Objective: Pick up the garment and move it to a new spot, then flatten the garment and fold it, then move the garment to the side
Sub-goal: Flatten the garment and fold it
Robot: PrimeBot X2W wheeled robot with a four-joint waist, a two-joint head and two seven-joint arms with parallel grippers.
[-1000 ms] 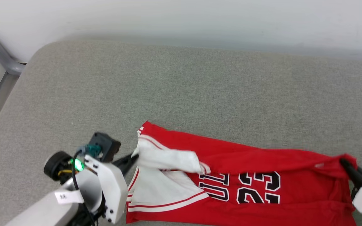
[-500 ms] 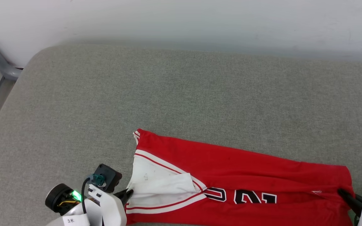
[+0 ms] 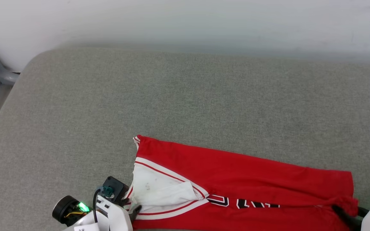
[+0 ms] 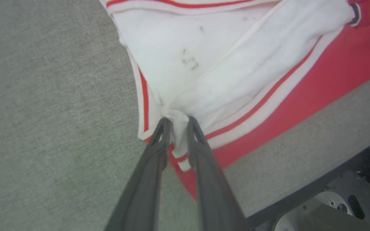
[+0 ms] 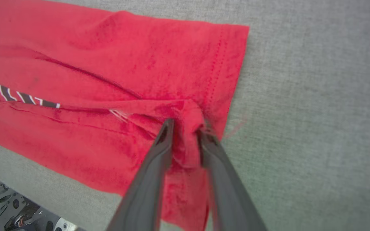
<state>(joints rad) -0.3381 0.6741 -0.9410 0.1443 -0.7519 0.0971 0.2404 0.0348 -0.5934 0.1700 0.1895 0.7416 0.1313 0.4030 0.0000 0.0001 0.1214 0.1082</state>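
From my head, the garment [image 3: 236,179] lies on the near part of the grey cushion [image 3: 172,96], stretched from left to right, with a pale wall [image 3: 185,19] along the far side. Its white sleeve is at the left end and its red hem at the right. My left pincer [image 3: 131,207] is at the sleeve's near left corner and my right pincer [image 3: 348,213] at the bunched near right corner. A band of black, white-edged lettering [image 3: 236,202] shows just above a fold, but only its tops, so I cannot read it. A white tag [image 3: 82,228] on my left arm is cut off at the near edge and is unreadable. A green light [image 3: 82,207] glows beside it.

From my left wrist, my left pincer [image 4: 178,123] is letting go of a gathered tuck of the garment [image 4: 236,64], white sleeve cloth with red-and-white striped trim, and folds fan out from the tips. A few small dark marks [image 4: 189,62] dot the sleeve. I cannot tell whether they are writing. A scrap of lettering [image 4: 365,9] shows at the far right.

From my right wrist, my right pincer [image 5: 185,125] is opening around a bunch of the garment [image 5: 108,48] just inside its stitched hem [image 5: 217,64]. The cloth lies on the cushion [image 5: 316,96]. To the left, slivers of lettering [image 5: 18,96] peek from under a fold, too little to read.
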